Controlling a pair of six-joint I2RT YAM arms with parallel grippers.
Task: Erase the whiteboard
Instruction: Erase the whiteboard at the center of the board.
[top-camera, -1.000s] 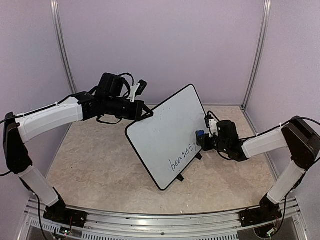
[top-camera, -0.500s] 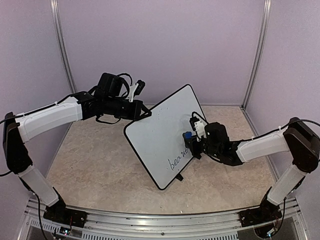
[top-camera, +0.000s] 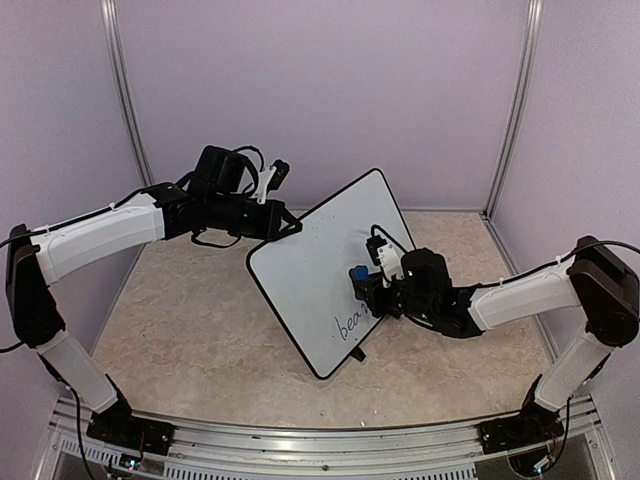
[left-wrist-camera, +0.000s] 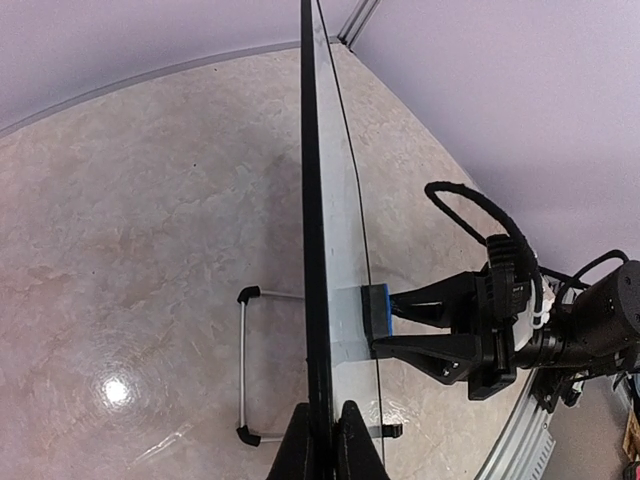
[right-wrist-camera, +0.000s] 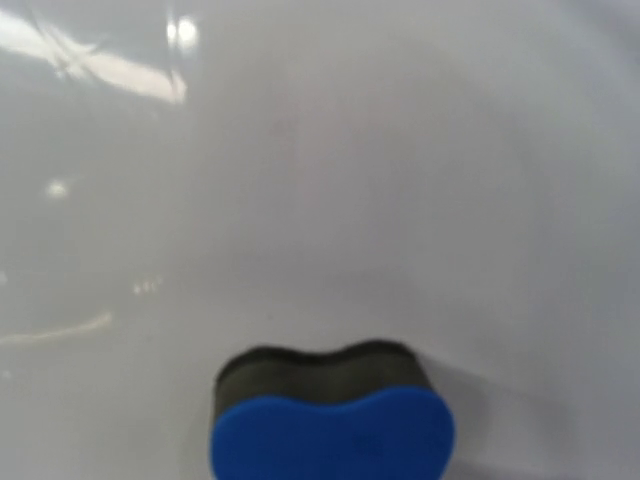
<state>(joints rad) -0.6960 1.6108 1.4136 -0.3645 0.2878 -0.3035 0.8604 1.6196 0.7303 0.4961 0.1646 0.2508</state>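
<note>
The whiteboard (top-camera: 315, 265) stands tilted on the table, its black rim held at the upper left corner by my left gripper (top-camera: 291, 228), which is shut on it. In the left wrist view the board (left-wrist-camera: 312, 200) is edge-on, pinched between the fingertips of the left gripper (left-wrist-camera: 328, 440). My right gripper (top-camera: 364, 286) is shut on a small blue eraser (top-camera: 357, 272) and presses its dark felt face against the board's front. The eraser (left-wrist-camera: 377, 310) shows flat against the board, as does the eraser (right-wrist-camera: 332, 430) on the white surface (right-wrist-camera: 320, 170). Dark writing "bea" (top-camera: 350, 323) sits low on the board.
A black clip foot (top-camera: 358, 354) rests on the marbled tabletop (top-camera: 190, 330). A wire stand (left-wrist-camera: 243, 370) sticks out behind the board. Purple walls enclose the table on three sides. A metal rail (top-camera: 300, 440) runs along the near edge.
My right gripper has slid the eraser leftward across the board, and the right-hand letters of the writing are hidden behind the gripper. The left arm and board barely moved.
</note>
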